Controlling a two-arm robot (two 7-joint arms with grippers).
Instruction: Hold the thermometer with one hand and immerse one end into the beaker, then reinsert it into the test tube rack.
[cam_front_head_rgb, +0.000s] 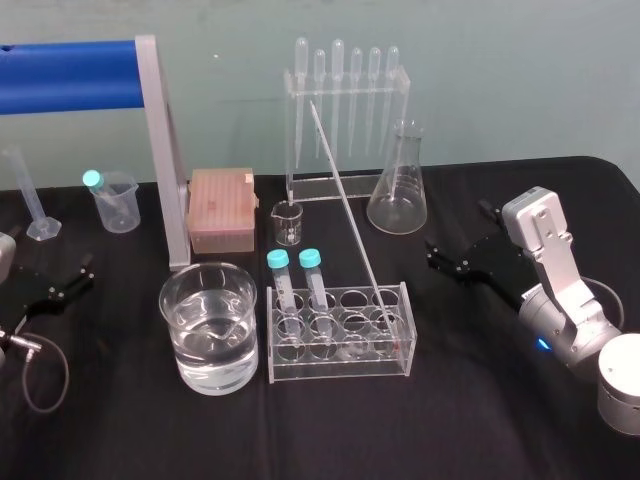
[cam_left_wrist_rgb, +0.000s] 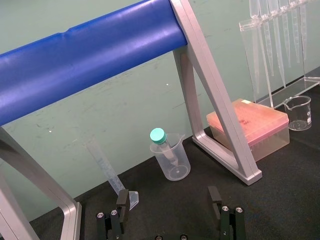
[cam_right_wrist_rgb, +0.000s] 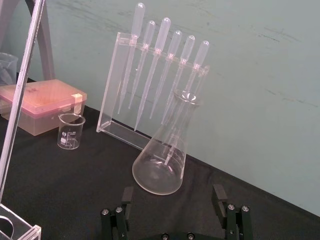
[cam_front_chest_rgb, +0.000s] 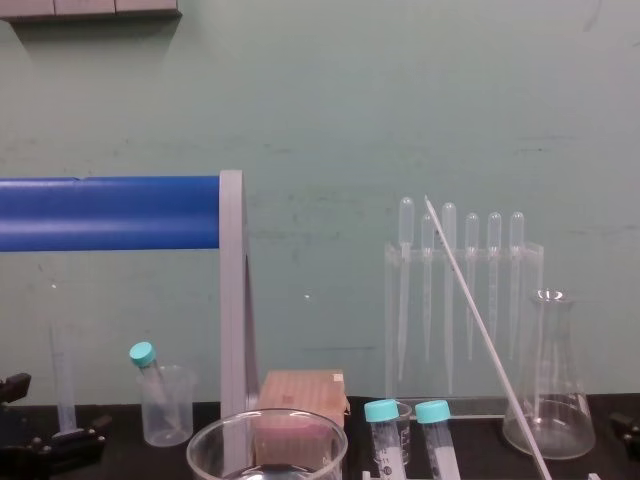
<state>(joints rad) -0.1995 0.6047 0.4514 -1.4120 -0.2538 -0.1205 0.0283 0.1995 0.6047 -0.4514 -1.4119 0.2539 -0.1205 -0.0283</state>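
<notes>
Head view: we see the left gripper (cam_front_head_rgb: 72, 278) and right gripper (cam_front_head_rgb: 458, 232) spread wide and empty at either side of the counter (cam_front_head_rgb: 450, 420), with the thermometer (cam_front_head_rgb: 348, 200) leaning in the rack (cam_front_head_rgb: 370, 365) beside the beaker (cam_front_head_rgb: 172, 305). We judge that a skewed pinch could snap it, drag the rack over, or knock the pipettes (cam_front_head_rgb: 337, 100) behind.

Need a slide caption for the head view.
Thermometer leans in the rack beside the part-filled beaker; left gripper and right gripper sit open.

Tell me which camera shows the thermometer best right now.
Head view: the thermometer shows whole, leaning in the test tube rack. Chest view has its shaft, lower end cut off; right wrist view catches a stretch of the rod.
</notes>
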